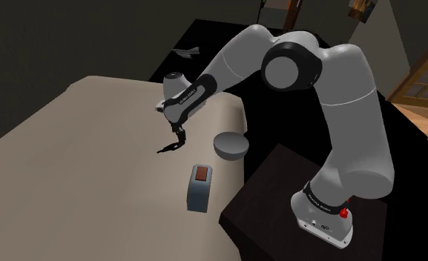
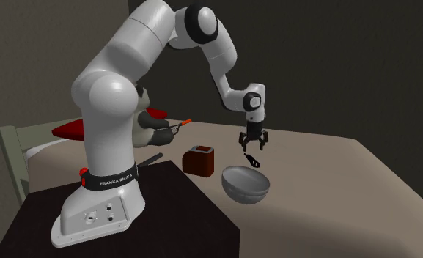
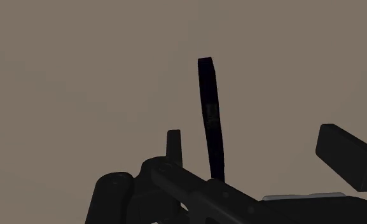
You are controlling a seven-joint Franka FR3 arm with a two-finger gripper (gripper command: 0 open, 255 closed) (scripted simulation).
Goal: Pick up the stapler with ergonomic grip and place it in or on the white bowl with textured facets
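Under the black jaws, on the beige surface (image 1: 71, 148): a thin black stapler (image 3: 212, 114).

Lying long and dark right below them, flat on the beige surface as far as can be told. Not pinched: wide-apart, let-go jaws, one on each side of it in the wrist view, with a gap to it. Just beside, toward the shoulder view's right: a round grey bowl (image 1: 231, 144), upright, near the surface's edge, apart from the stapler. Nearer the camera in the shoulder view: a small grey box (image 1: 199, 185) with a brown-red top, also near the edge. Past the edge: the dark stand (image 1: 279, 193), with the white arm (image 1: 346, 111) bending up and over to the stapler.
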